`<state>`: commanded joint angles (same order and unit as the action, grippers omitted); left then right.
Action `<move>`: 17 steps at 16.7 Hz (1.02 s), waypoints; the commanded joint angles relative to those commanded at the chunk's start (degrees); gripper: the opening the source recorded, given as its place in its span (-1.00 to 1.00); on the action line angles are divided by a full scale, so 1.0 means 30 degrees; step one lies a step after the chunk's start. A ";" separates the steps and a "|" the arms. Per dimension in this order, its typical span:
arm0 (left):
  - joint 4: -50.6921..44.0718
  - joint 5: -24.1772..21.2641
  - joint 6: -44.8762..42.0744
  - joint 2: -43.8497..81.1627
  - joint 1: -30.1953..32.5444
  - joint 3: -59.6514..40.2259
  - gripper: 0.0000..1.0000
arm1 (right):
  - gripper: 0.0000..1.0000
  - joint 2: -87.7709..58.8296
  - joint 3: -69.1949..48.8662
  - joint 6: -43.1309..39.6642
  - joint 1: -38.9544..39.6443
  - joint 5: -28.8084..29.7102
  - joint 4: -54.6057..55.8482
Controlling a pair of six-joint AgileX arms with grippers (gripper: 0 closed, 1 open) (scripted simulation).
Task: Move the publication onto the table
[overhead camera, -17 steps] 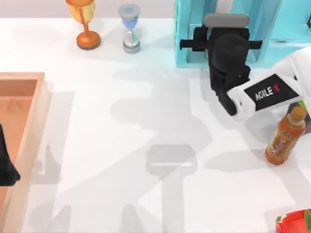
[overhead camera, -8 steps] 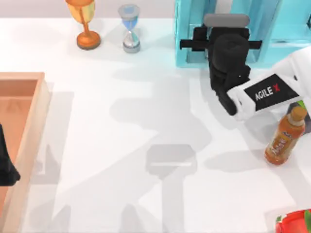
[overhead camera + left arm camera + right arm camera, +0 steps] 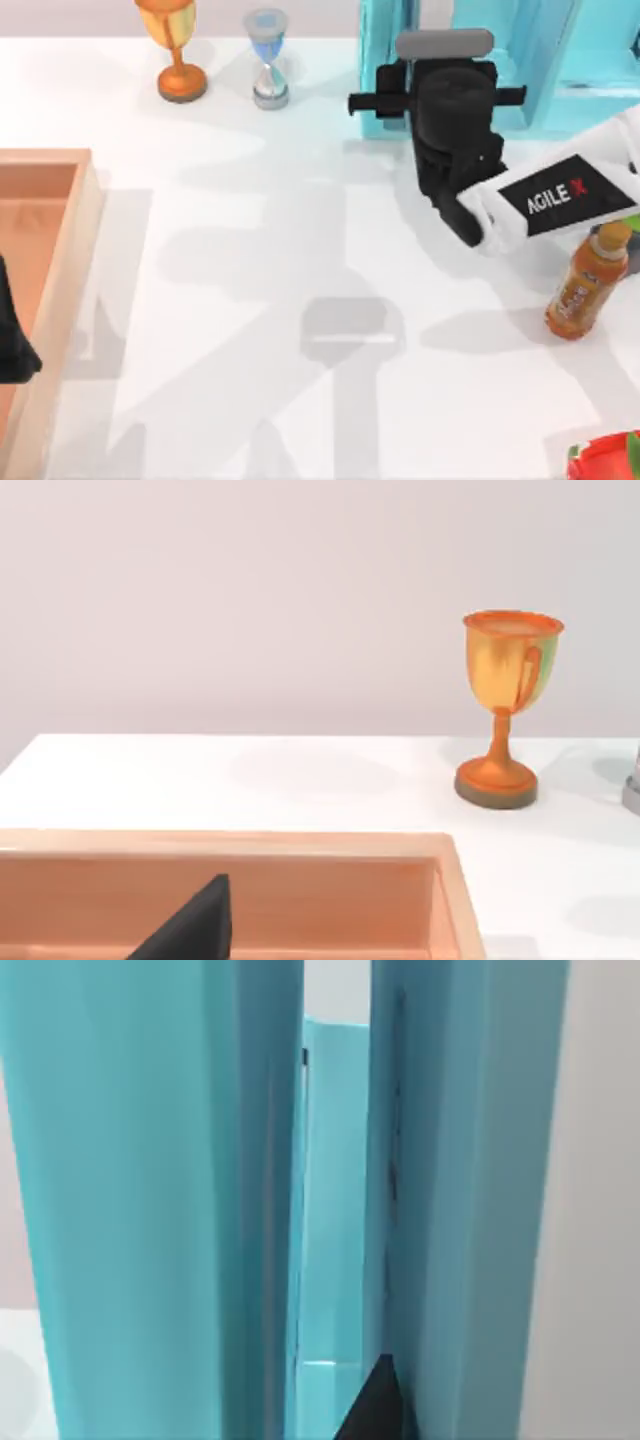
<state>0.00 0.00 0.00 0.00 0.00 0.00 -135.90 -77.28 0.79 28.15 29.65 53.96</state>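
Observation:
The publication [image 3: 510, 50] is a teal-blue slab standing upright among the panels of the turquoise shelf unit [image 3: 385, 60] at the back right. My right gripper [image 3: 445, 55] reaches into the shelf beside it, under the black wrist. In the right wrist view the publication [image 3: 470, 1210] rises close in front, and one dark fingertip [image 3: 378, 1405] lies against its side. The other finger is hidden. The white table [image 3: 300, 200] spreads in front of the shelf. My left gripper [image 3: 12, 340] is parked over the wooden tray at the far left.
An orange drink bottle [image 3: 585, 285] stands just in front of the right forearm. A wooden tray [image 3: 60, 250] lies along the left edge. A gold trophy [image 3: 178, 50] and an hourglass [image 3: 268, 60] stand at the back left. A red object [image 3: 605, 460] sits at the front right corner.
The right arm stayed still at first, then shifted left and slightly toward the front. The teal-blue slab's edge stayed where it was. The left arm has not moved.

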 joint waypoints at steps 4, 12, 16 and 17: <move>0.0000 0.0000 0.0000 0.0000 0.0000 0.0000 1.00 | -1.00 0.5784 0.2543 0.0166 0.1300 0.0989 -0.1603; 0.0000 0.0000 0.0000 0.0000 0.0000 0.0000 1.00 | -1.00 1.5751 0.8231 0.0170 0.3220 0.3877 -0.5596; 0.0000 0.0000 0.0000 0.0000 0.0000 0.0000 1.00 | -1.00 1.6245 0.8753 0.0193 0.3687 0.4170 -0.6107; 0.0000 0.0000 0.0000 0.0000 0.0000 0.0000 1.00 | -1.00 1.6245 0.8753 0.0193 0.3687 0.4170 -0.6107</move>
<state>0.00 0.00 0.00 0.00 0.00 0.00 -87.16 -51.02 1.37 39.21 42.16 35.64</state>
